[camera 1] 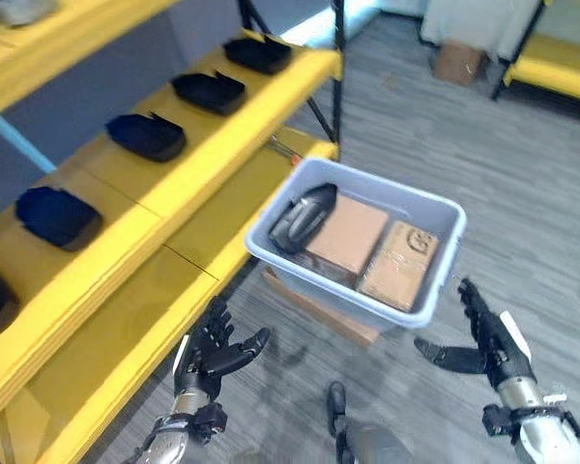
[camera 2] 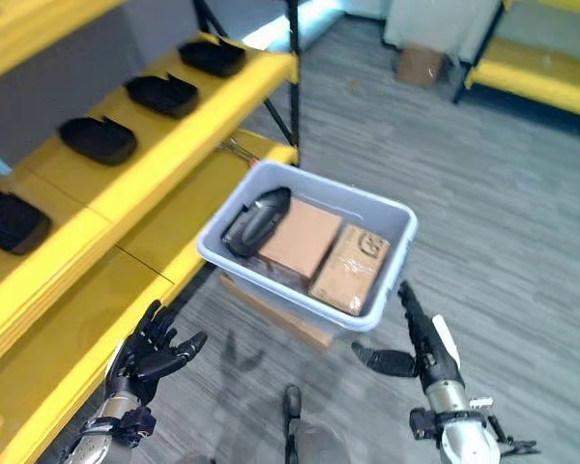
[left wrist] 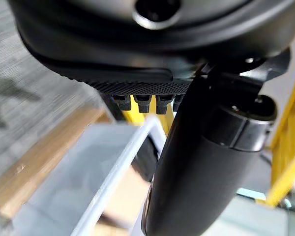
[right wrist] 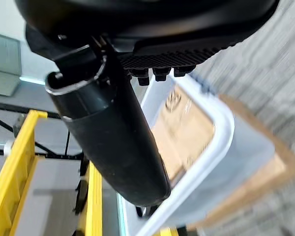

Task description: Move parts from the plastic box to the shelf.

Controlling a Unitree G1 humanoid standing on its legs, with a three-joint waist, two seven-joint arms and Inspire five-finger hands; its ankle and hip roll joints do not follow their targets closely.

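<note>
The yellow shelf point(camera 1: 155, 193) runs along the left of the grey plastic box point(camera 1: 435, 309), its boards stepping up in tiers. On the middle tier at least five dark moulded parts point(camera 1: 147, 135) lie in an evenly spaced row, each well apart from the next, so that tier looks like the place where parts go.

The left hand point(camera 1: 211, 353) hangs low between the shelf's bottom board and the box, palm facing inward, fingers spread and relaxed, grasping nothing; it sits below the box's near left corner, probably poised to come in at that side.

The box itself rests on a flat wooden board point(camera 1: 319, 307) that lifts it off the floor, with its far left corner just beside the shelf's lower board, which should keep the carry short. Inside the box, one dark part point(camera 1: 303, 215) lies against the left wall, the wall nearest the shelf. It leans partly on a plain cardboard carton point(camera 1: 348, 235) in the middle of the box, and a second, printed carton point(camera 1: 400, 263) fills the box's right side.

The right hand point(camera 1: 487, 338) hovers just off the box's near right corner, fingers straight and thumb held out, empty as well. With both hands open on either side of the box, the remaining part looks yet to be taken.
</note>
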